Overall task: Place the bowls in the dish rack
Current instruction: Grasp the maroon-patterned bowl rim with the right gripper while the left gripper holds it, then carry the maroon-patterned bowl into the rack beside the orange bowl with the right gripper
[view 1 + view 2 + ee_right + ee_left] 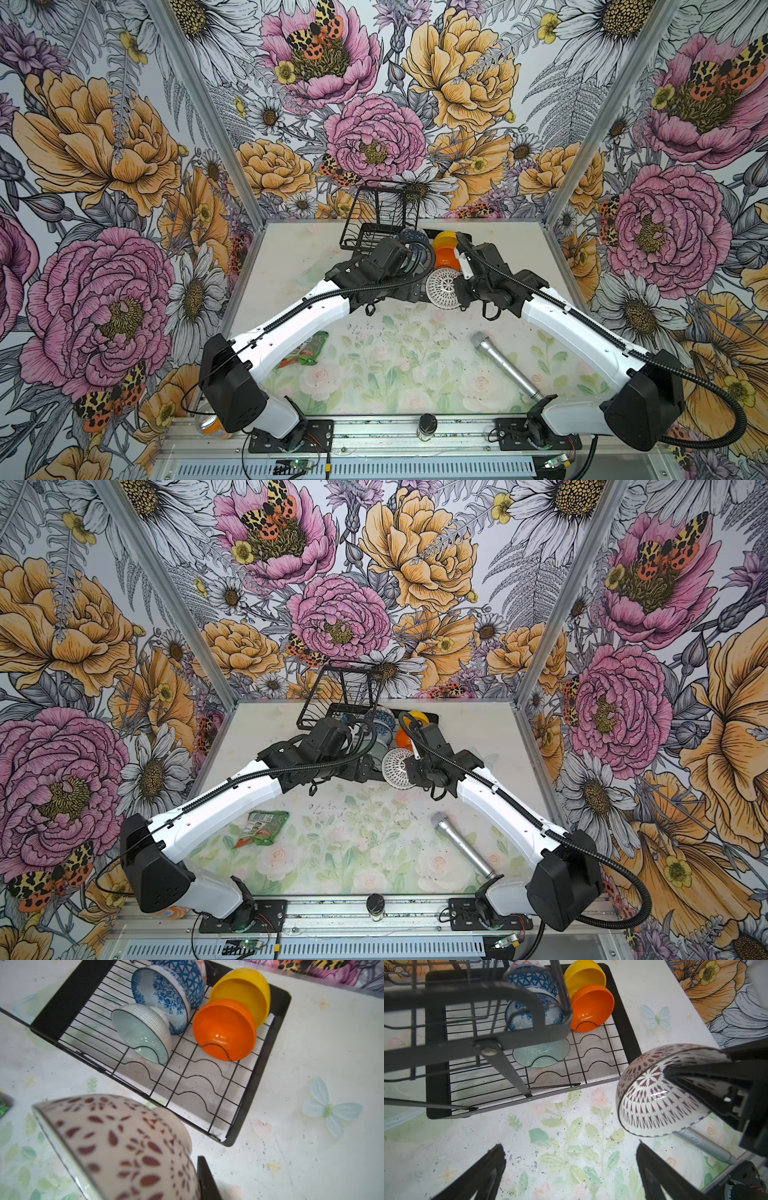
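We distinguish: black wire dish rack; geometric bowl, blue lattice on white; floral bowl, blue roses on white; mint bowl, pale green with fine checks; orange bowl and yellow bowl, plain; white bowl, maroon petal motifs; surface, pale with faded green leaves and pink roses.

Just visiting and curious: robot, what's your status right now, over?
Left jaws open, empty. Right jaws shut on patterned bowl, held at dish rack's front edge. Six bowls racked; front slots free, nothing in the way.
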Tool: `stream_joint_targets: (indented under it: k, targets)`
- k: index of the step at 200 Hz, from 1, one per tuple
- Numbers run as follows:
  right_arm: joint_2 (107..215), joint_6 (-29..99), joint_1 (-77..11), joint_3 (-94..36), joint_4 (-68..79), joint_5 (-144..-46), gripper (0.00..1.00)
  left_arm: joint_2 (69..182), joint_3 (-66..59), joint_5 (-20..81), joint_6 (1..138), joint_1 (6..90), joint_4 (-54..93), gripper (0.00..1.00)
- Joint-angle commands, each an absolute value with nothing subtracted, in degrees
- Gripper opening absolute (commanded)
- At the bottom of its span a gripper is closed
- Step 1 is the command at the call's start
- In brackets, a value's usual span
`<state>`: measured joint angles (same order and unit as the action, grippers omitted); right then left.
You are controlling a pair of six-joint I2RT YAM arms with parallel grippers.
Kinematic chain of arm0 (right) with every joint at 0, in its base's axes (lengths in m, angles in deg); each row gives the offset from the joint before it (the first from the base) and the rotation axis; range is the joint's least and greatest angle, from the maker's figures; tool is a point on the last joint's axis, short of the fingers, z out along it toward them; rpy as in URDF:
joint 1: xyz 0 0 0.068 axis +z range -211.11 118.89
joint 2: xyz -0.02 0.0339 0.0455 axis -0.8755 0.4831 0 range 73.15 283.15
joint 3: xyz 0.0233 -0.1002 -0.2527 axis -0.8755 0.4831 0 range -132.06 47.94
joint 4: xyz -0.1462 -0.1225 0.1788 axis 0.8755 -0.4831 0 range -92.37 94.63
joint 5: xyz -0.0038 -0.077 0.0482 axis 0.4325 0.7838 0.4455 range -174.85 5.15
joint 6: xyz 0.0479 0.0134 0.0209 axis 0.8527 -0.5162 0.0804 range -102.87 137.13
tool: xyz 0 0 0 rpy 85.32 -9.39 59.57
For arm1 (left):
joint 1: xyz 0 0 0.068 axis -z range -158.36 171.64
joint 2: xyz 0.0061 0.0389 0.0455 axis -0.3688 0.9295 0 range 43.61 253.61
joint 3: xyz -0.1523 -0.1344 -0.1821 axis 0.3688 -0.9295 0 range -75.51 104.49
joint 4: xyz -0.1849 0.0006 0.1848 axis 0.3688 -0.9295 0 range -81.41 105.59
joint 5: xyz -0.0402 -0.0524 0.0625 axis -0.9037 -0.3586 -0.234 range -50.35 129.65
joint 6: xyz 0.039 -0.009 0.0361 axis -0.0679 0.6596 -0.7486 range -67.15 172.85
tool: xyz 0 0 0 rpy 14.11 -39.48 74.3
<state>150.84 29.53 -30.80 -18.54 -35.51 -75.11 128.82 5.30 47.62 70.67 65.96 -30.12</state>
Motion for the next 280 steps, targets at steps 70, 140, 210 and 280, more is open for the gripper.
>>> stream_joint_targets:
  k: [70, 140, 210, 280]
  targets:
    - [141.92, -2.18, -30.84, -3.80, 1.67, -55.89, 0.00, 129.35, 8.03, 45.19, 66.51, 64.81, -32.27, 0.99]
    - [147.85, -19.24, -31.46, 2.63, 22.56, -58.06, 0.00, 129.92, 8.93, 45.28, 62.87, 65.53, -31.08, 0.99]
    - [154.86, -25.63, -33.09, 4.62, 30.07, -61.10, 0.00, 129.31, 8.61, 44.80, 62.39, 65.32, -31.08, 0.99]
    - [163.74, -28.54, -34.20, 5.03, 38.22, -61.58, 0.00, 128.98, 7.94, 43.04, 61.44, 64.70, -30.39, 0.99]
